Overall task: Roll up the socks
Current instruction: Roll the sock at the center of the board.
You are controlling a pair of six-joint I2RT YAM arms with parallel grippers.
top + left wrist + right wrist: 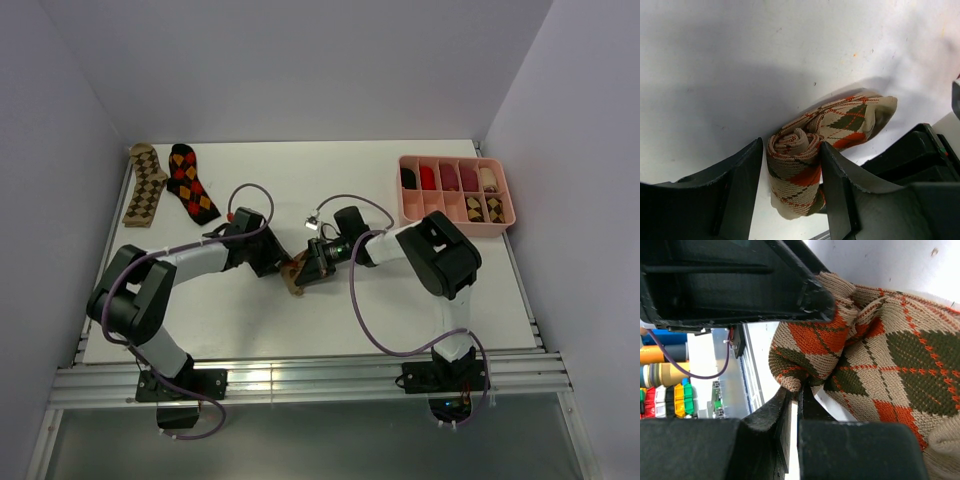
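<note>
Left claw (791,150) is part open around the rolled beige sock (840,120), right claw (797,395) pinching its edge.

I see my tabletop (300,180) carrying a tan sock (145,185) and black-red sock (192,184) at its far-left corner, pink tray (403,200) far-right, beige sock (296,275) mid-table.

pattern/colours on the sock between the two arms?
The sock is beige argyle with orange and olive-brown diamonds. Shows best in the right wrist view.
</note>
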